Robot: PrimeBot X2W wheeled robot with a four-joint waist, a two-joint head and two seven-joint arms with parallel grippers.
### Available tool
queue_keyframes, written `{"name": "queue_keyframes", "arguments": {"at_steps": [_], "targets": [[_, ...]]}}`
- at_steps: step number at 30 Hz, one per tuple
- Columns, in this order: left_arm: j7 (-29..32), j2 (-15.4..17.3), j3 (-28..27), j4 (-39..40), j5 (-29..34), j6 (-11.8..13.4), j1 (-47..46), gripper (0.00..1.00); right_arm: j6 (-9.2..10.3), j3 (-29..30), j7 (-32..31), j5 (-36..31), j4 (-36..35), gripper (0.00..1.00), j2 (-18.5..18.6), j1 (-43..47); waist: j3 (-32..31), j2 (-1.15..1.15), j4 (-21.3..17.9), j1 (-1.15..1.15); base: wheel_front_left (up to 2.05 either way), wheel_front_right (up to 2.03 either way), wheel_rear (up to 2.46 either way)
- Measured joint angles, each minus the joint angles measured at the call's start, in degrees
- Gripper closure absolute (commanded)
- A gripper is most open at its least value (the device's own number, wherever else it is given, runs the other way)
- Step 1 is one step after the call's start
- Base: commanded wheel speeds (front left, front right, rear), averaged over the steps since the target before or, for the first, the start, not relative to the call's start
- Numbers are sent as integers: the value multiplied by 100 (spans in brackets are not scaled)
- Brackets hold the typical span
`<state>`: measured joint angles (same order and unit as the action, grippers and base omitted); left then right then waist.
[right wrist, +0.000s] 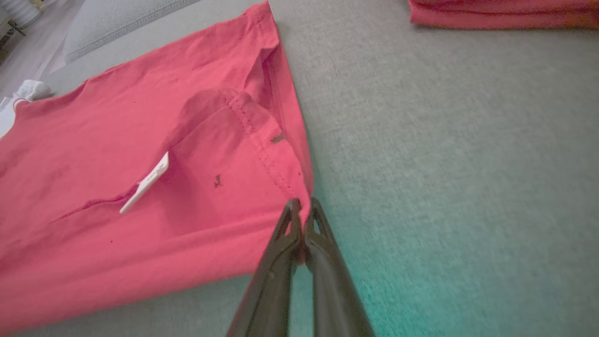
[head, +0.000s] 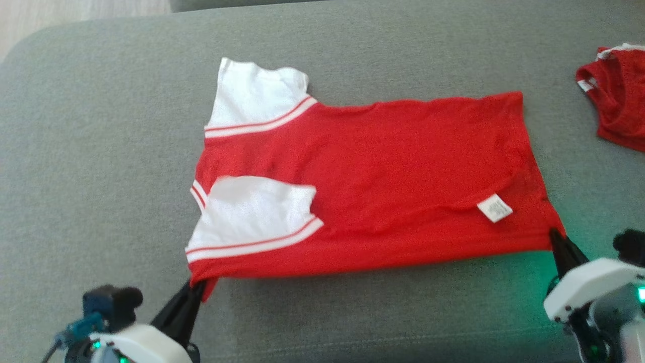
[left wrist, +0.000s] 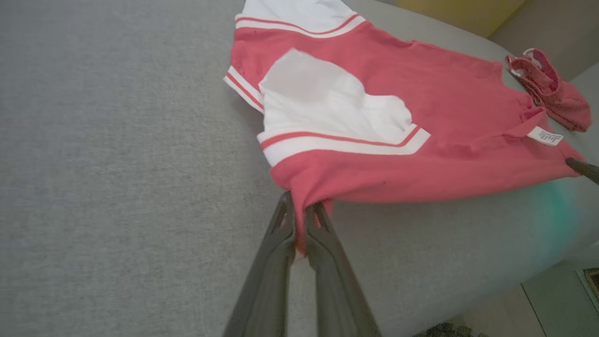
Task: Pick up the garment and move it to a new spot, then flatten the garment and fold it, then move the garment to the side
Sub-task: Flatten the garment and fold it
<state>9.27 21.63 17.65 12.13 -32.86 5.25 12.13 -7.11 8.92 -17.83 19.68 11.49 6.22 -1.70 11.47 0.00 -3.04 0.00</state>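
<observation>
A red T-shirt [head: 383, 171] with white, red-striped sleeves lies spread sideways on the grey cushion, collar end to the left and hem to the right. One white sleeve [head: 252, 214] is folded over the body, and a white label [head: 495, 207] shows near the hem. My left gripper [head: 197, 286] is shut on the shirt's near shoulder corner [left wrist: 299, 206]. My right gripper [head: 554, 235] is shut on the near hem corner [right wrist: 302, 210]. The near edge is stretched between them.
A second red garment [head: 617, 98] lies bunched at the far right edge of the grey cushion [head: 101, 151]. Pale floor [head: 60, 15] shows beyond the cushion's far left corner. Bare cushion lies in front of the shirt and to its left.
</observation>
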Motion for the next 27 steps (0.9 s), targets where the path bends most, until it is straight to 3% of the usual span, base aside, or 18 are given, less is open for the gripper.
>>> {"name": "queue_keyframes", "arguments": {"at_steps": [4,5,6,7,8,14,20,23,27], "targets": [[79,-40,62,109,-9,88,205,100,0,140,-92,7,-258,100,-82,314,-14,0,-76,0,0,0,0],[79,-66,75,107,-33,90,209,100,0,156,-92,7,-285,84,-124,353,-15,0,-88,0,0,0,0],[73,-99,83,100,-69,113,209,67,0,164,-92,7,-302,36,-175,372,-15,0,-98,0,0,0,0],[71,-132,101,87,-88,133,208,24,0,163,-92,7,-309,0,-214,377,-14,0,-109,0,0,0,0],[70,-158,120,74,-99,134,209,0,0,169,-91,7,-319,0,-234,379,-8,0,-120,0,0,0,0],[68,-113,63,81,-100,178,329,0,0,399,-11,-24,-458,0,-258,399,33,0,-180,0,0,0,0],[156,276,-299,396,-88,241,303,0,0,513,180,-162,-809,0,-327,433,100,0,-315,0,0,0,0],[355,425,-361,482,-53,208,-178,0,0,334,220,-223,-1074,0,-325,239,160,0,-402,0,0,0,0],[778,600,-368,222,-67,-64,-1559,0,0,-215,210,-220,-1257,0,-254,-396,404,0,-508,0,0,0,0]]}}
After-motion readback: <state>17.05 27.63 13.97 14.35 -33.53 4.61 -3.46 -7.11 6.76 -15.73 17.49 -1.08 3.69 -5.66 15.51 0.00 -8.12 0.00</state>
